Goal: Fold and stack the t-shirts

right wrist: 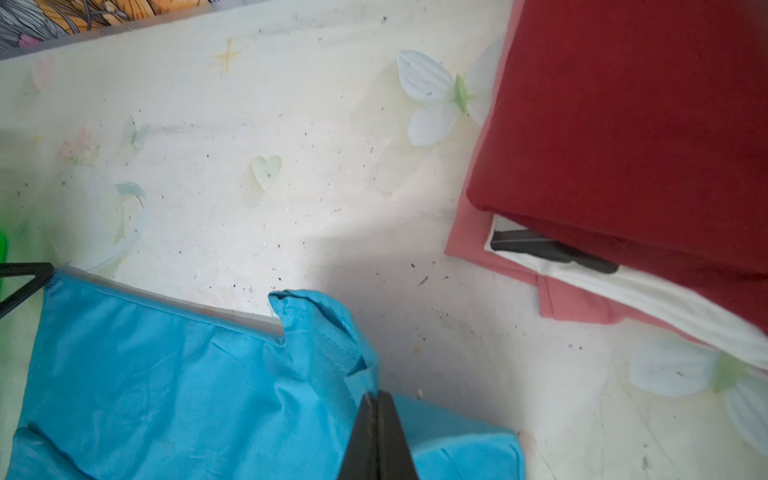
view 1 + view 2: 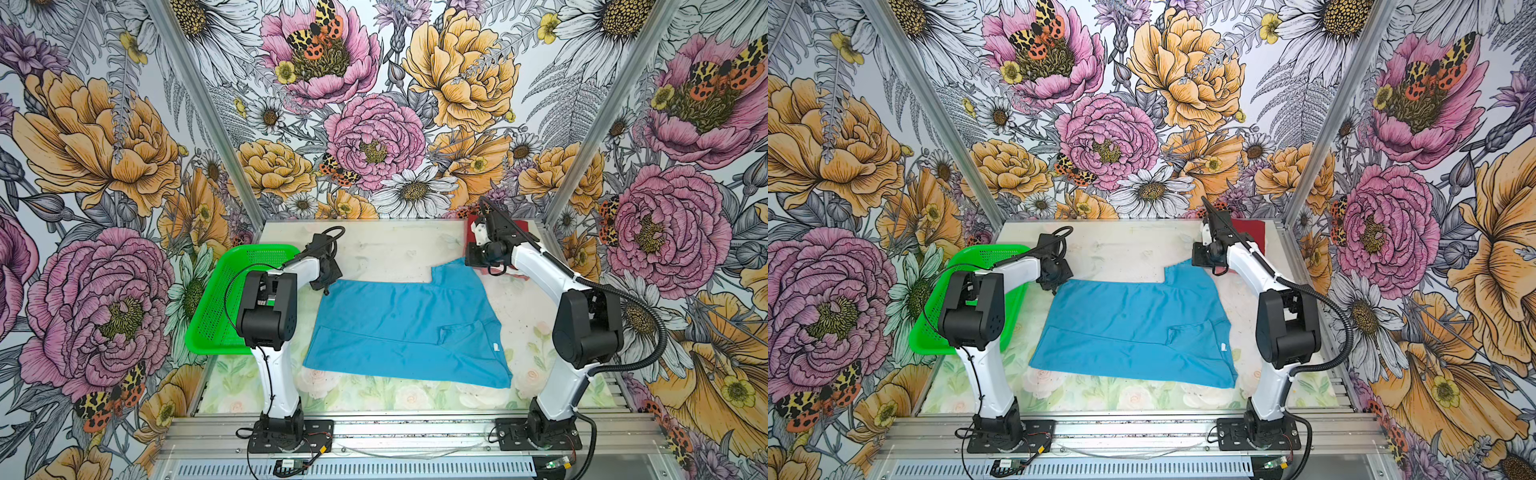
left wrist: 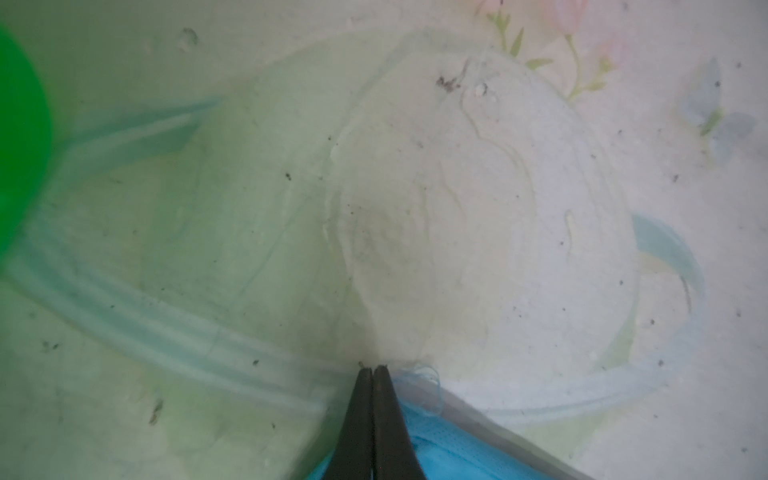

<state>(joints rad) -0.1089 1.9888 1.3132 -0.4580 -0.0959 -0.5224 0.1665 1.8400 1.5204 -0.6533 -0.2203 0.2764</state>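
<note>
On the pale floral tabletop [image 2: 395, 249] the sky-blue short-sleeved cloth t-shirt [image 2: 407, 328] lies partly folded lengthwise — left gripper [image 3: 374, 368] and right gripper [image 1: 378, 395] each clamped shut on one of its far corners. Folding looks just begun; next, probably lift both corners together toward its near hem.

Bright, even light with soft shadows; both top views bow at edges, left wrist view hazy, perhaps misfocused.

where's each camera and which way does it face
Top views: high at the front, looking down at the table; left arm, right arm show whole.
Left wrist: on its arm, down past the left gripper, shut on the blue t-shirt corner.
Right wrist: past the right gripper, shut on that shirt, toward the dark red t-shirt.
Shared: all show the blue t-shirt.
</note>
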